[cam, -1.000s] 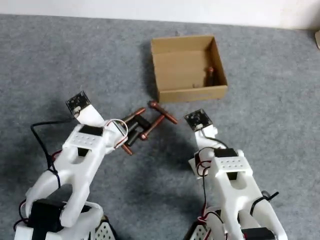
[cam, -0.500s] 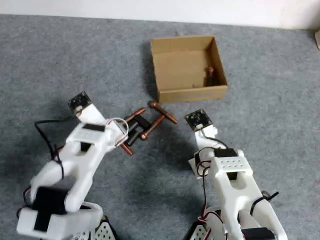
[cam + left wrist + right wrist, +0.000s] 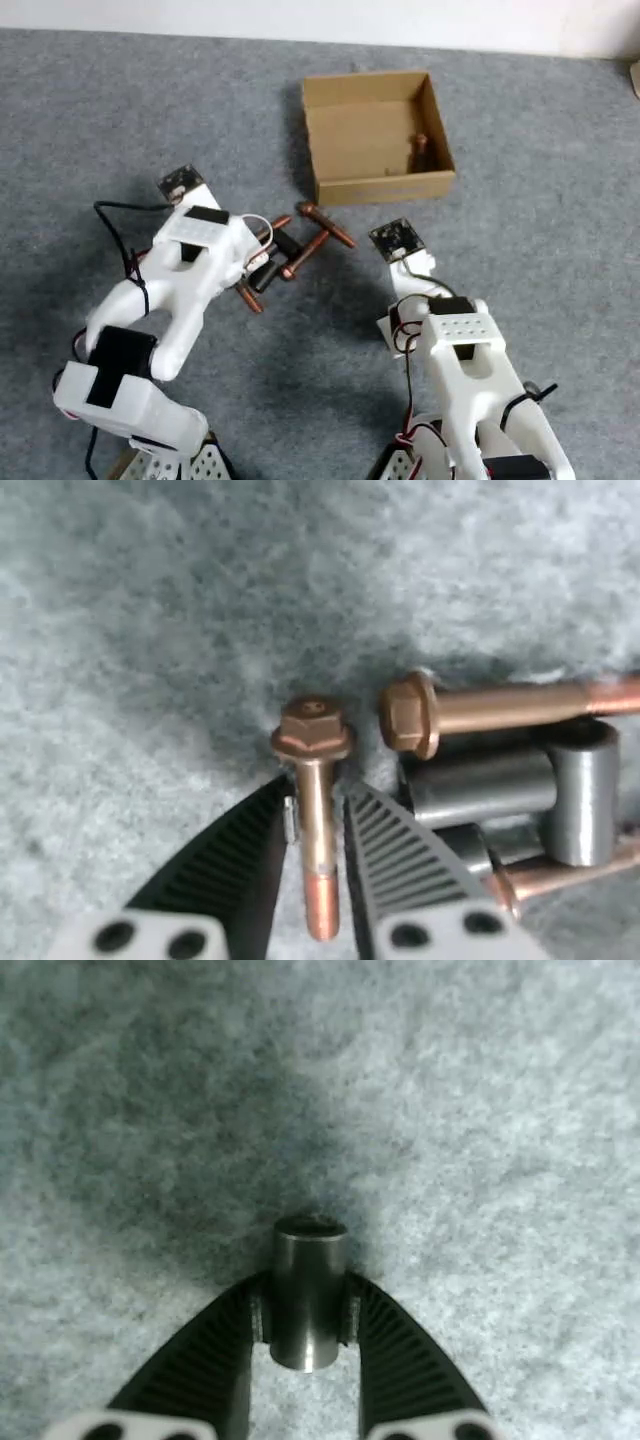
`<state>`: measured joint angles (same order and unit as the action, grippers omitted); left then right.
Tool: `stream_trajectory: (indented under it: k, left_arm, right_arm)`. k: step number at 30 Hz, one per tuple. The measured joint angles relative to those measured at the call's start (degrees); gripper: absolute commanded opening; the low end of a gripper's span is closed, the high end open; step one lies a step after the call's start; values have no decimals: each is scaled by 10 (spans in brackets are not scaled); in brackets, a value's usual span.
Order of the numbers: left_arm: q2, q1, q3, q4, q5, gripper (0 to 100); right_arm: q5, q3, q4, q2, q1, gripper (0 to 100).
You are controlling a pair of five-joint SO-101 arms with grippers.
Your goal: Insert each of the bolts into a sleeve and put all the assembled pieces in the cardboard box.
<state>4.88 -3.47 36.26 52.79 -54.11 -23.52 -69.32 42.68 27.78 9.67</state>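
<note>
Your left gripper (image 3: 317,792) is nearly closed, its two ribbed fingers pinching the shaft of a copper bolt (image 3: 312,732). The hex head sticks out just past the fingertips, and the threaded end runs back between the jaws toward the wrist. Just beside that head a second bolt (image 3: 500,705) lies crosswise, touching the loose dark sleeves (image 3: 480,785).

Your right gripper (image 3: 305,1295) is clamped on a grey sleeve (image 3: 308,1255), which pokes out beyond the fingertips above the grey carpet (image 3: 480,1110).

From above, the cardboard box (image 3: 385,187) sits beyond both arms, with one assembled piece (image 3: 421,150) inside near its right wall. The pile of parts (image 3: 300,245) lies between the arms, near the box's front left corner.
</note>
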Motion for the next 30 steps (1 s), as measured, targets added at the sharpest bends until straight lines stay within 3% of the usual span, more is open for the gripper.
stream_trajectory:
  k: [10, 19, 25, 30]
  left_arm:
    - [-55, -17, 13, 11, 127, 4]
    - [-443, -12, 18, 126, 368, 4]
    - [-695, -11, 79, 134, 396, 4]
    - [-762, -32, 160, 97, 396, 4]
  right_arm:
    - [0, 0, 0, 0, 0, 5]
    - [2, -7, -2, 17, 0, 5]
    - [10, -66, -11, 201, 19, 5]
    - [40, -163, -8, 463, 71, 5]
